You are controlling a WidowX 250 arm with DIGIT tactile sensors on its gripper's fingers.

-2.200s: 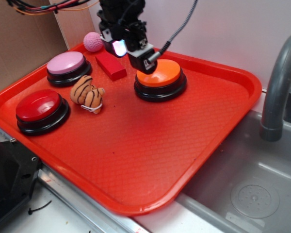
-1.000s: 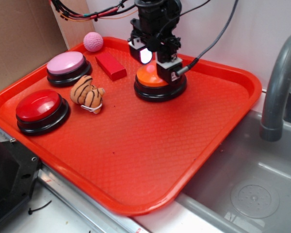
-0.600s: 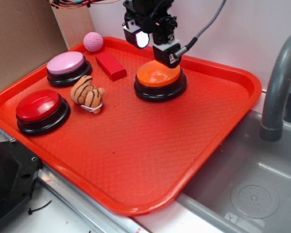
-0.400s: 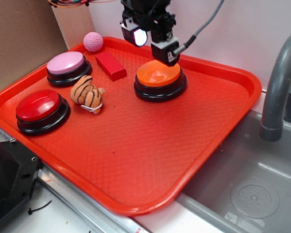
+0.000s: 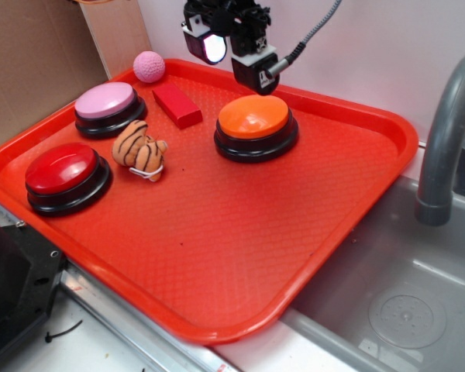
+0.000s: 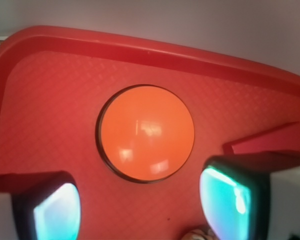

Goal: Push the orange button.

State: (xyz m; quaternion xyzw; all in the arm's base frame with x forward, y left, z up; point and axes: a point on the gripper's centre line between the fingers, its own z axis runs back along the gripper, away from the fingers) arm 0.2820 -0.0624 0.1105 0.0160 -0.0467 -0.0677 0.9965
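1. Exterior cam: fixed, high, off the tray's (image 5: 349,225) front corner, looking down at an angle toward the back wall. Mid range; takes in the whole tray, part of the sink (image 5: 403,302) w/ faucet (image 5: 442,147) at right, cardboard at left.
2. Wrist cam: rides on the arm, looks almost straight down. Close; two glowing fingertips (image 6: 55,212) fill its bottom corners.
3. Shared: orange button (image 5: 253,118), seen obliquely from outside, near top-down and centred from the wrist (image 6: 146,132); also the tray's far rim (image 6: 140,47) and the wall beyond.
4. Exterior shows the pincer (image 5: 232,54) above the tray's back part.
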